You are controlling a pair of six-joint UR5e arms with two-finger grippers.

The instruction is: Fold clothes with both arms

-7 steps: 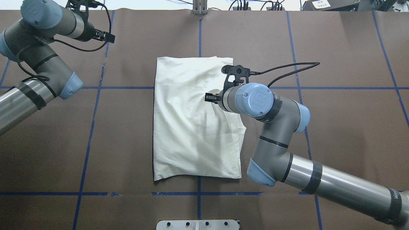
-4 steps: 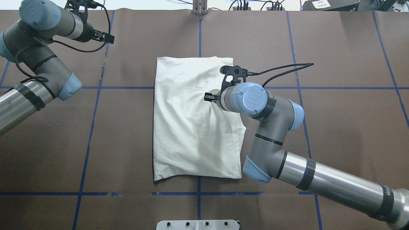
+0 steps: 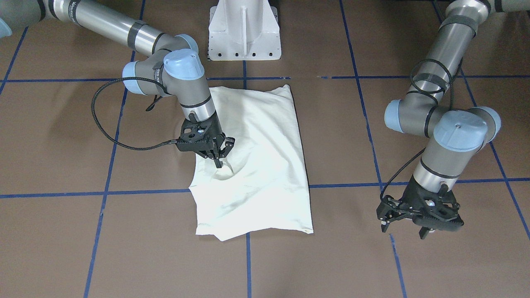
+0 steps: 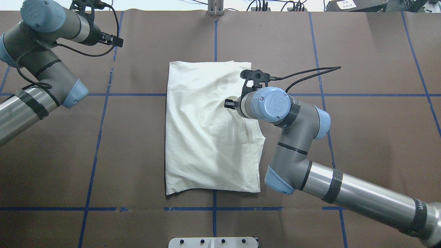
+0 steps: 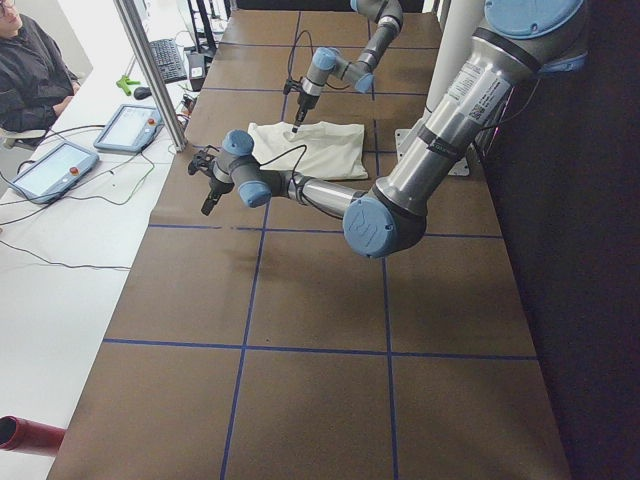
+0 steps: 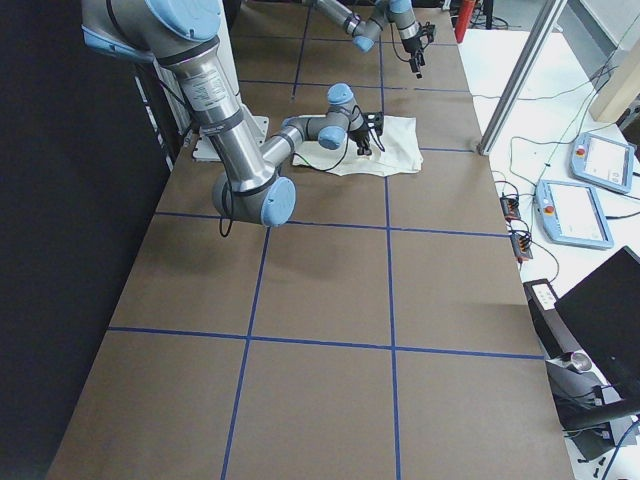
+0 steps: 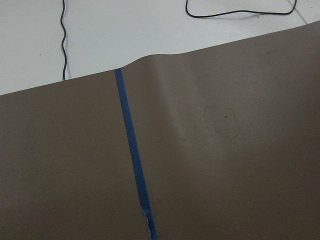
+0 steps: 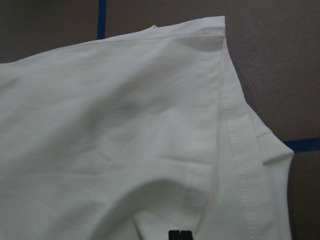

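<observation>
The cream-white shirt (image 4: 206, 137) lies folded into a tall rectangle on the brown table, plain side up; no print shows. It also shows in the front view (image 3: 261, 124) and the right wrist view (image 8: 125, 125). My right gripper (image 4: 228, 103) (image 3: 219, 163) stands tip-down on the shirt near its right edge, shut on a pinch of cloth that puckers around the fingertips (image 8: 179, 234). My left gripper (image 4: 119, 40) (image 3: 405, 229) is open and empty, above bare table at the far left, well clear of the shirt.
The white pedestal base (image 3: 244, 29) stands at the near table edge in front of the shirt. Blue tape lines (image 4: 100, 137) grid the brown cover. A metal post (image 5: 150, 70), pendants (image 5: 50, 165) and a seated operator (image 5: 30, 70) are beyond the far edge.
My right arm shifted slightly, first toward the shirt's middle, then back right, its gripper staying on the cloth. The left arm has barely moved.
</observation>
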